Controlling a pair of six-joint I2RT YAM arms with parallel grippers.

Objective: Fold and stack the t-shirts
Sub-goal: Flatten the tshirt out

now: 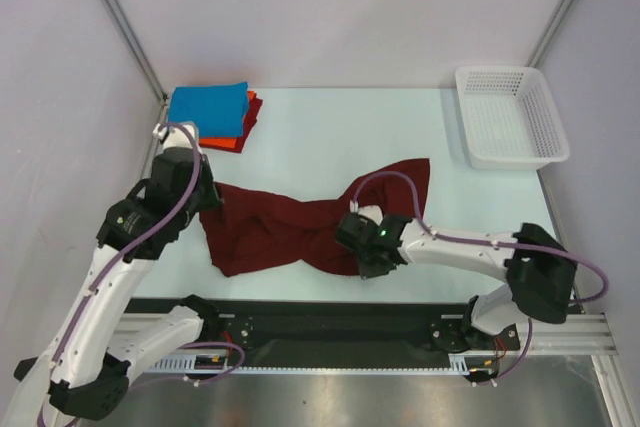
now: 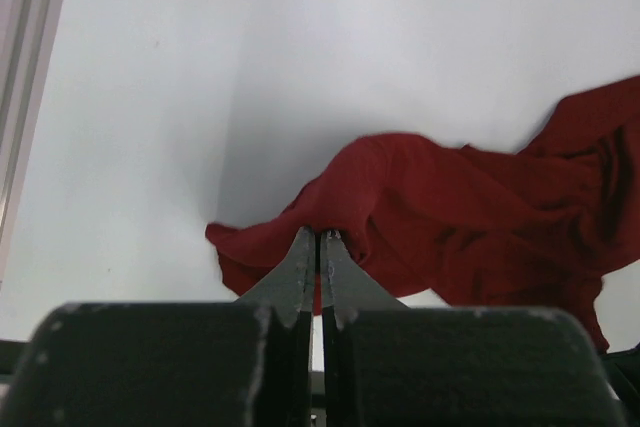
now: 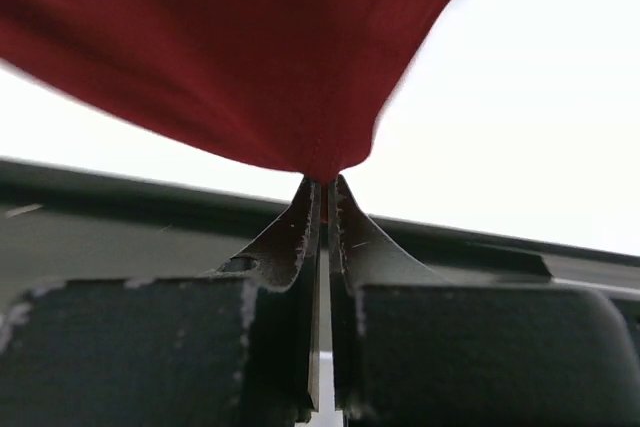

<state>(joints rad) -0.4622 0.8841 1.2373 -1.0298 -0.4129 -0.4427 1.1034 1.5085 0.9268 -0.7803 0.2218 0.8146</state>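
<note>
Plainly, left pincer (image 2: 320,238) and right pincer (image 3: 327,183) clamp the maroon t-shirt (image 1: 285,232) on a pale table (image 1: 345,132) amid white walls (image 1: 330,17).

Top camera overhead, looking down; wrist cameras close; all share maroon t-shirt (image 1: 270,232).

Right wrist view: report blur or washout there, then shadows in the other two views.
Right wrist view: the maroon shirt is soft and smeared close to the lens, the table behind washed out white. Left wrist view: a soft grey shadow lies on the table beside the shirt's folds. Top external view: even light, sharp.
</note>
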